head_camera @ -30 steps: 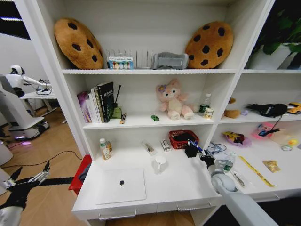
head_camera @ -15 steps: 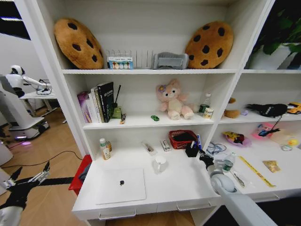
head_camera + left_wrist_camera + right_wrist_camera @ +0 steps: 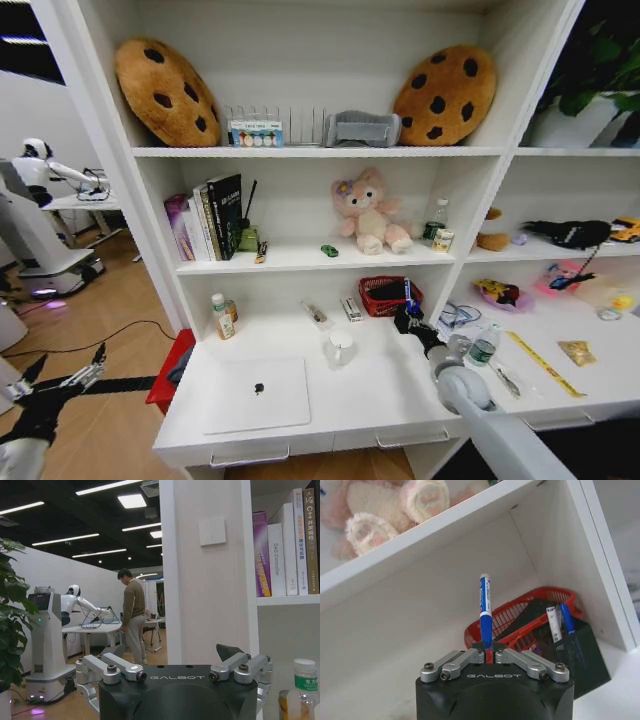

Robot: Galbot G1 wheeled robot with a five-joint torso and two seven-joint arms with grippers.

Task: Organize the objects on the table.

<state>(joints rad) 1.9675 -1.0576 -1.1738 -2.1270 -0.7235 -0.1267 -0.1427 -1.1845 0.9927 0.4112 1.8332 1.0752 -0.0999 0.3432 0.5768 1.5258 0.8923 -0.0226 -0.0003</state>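
- My left gripper [image 3: 60, 385] hangs idle out past the left end of the table [image 3: 390, 395], well clear of it, with its fingers [image 3: 117, 666] spread and nothing between them.
- The silver laptop [image 3: 257, 393] lies closed and flat on the front left part of the table, untouched.
- The tiny green toy car [image 3: 329, 250] sits on the shelf above, just left of the pink plush toy [image 3: 368, 212].
- My right gripper [image 3: 407, 315] is raised over the back right of the table, pinching a blue pen [image 3: 485, 611] by its lower end, so the pen stands upright out of the pressed-together fingers [image 3: 462, 659].
- I judge the step in hand to be dropping this pen into the black pen holder [image 3: 572, 652]. To do it well I should carry the pen right above the holder's opening, keep it close to vertical, lower it inside the rim and only then let go.
- The holder stands just in front of the red basket [image 3: 525, 611], touching or nearly so, and it already has a blue pen and a white one upright in it.
- The basket holds something dark and flat that I cannot identify.
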